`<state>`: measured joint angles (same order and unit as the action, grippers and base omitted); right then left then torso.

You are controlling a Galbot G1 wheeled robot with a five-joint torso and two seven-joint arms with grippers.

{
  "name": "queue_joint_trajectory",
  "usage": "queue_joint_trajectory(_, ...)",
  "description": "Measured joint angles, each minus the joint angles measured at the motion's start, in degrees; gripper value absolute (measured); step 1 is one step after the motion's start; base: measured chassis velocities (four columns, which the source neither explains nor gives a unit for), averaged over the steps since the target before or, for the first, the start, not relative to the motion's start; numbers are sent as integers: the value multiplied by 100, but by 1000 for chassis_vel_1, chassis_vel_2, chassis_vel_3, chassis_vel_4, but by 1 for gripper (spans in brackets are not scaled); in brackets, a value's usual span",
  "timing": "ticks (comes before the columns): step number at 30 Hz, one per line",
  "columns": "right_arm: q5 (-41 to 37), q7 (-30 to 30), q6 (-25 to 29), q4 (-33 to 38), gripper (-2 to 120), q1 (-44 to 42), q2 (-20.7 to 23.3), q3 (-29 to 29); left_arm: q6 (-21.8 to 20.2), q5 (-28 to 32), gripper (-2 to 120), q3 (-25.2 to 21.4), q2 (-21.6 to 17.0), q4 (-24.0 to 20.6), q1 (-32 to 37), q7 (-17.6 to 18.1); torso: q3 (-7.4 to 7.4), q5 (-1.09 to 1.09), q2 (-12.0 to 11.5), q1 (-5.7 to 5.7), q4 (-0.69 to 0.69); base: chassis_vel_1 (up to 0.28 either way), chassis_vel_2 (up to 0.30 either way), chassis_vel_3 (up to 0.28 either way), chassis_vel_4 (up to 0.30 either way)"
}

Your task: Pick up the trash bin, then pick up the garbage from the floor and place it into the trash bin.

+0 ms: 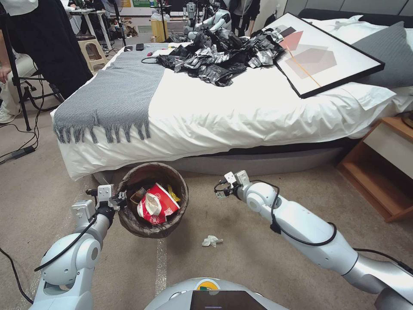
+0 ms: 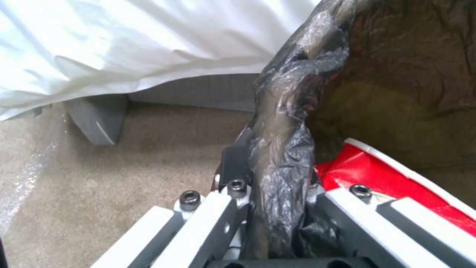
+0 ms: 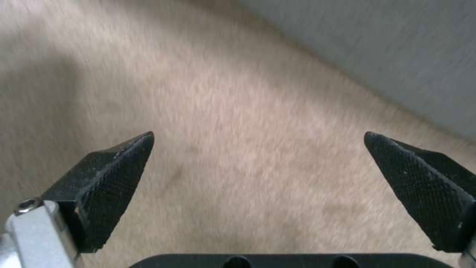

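The trash bin (image 1: 137, 226), lined with a dark brown crinkly bag, hangs off the carpet in front of the bed, and my left gripper (image 1: 120, 201) is shut on its near-left rim. In the left wrist view the bagged rim (image 2: 280, 175) is pinched between the fingers (image 2: 233, 171). Inside the bin lie a crushed red-and-white paper bowl (image 1: 155, 206) and a yellow wrapper (image 1: 173, 193). A white tissue wad (image 1: 211, 241), a piece of garbage, lies on the carpet to the right of the bin. My right gripper (image 1: 223, 190) hovers open above bare carpet near the bed base, its black fingertips (image 3: 116, 163) wide apart.
The bed (image 1: 241, 112) spans the view ahead, carrying a grey throw (image 1: 112, 94), a heap of black-silver plastic (image 1: 219, 56) and a framed picture (image 1: 327, 56). A wooden nightstand (image 1: 383, 168) stands at the right. Cables and a tripod (image 1: 17, 86) are at the left. Open carpet lies in front.
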<state>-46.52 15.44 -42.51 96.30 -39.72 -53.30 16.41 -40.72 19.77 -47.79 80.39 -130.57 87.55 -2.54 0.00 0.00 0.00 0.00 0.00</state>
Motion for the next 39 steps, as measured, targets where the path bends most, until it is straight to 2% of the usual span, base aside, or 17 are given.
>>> queue_joint_trajectory(12, 477, 3, 24, -88, 100, -407, -90, 408, 6, -43, 0, 19, 18, 128, -60, -24, 0, -1, 0, 0, 0, 0, 0, 0, 0)
queue_joint_trajectory(24, 789, -9, 33, -79, 100, -248, -342, 1348, 26, -78, 0, 27, 30, 201, -82, -56, 0, -1, 0, 0, 1, 0, 0, 0, 0)
queue_joint_trajectory(39, 1123, -75, 36, -300, 100, -490, -486, 1672, 44, -93, 0, 33, 47, 238, -108, -78, -1, -1, 0, 0, 0, 0, 0, 0, 0)
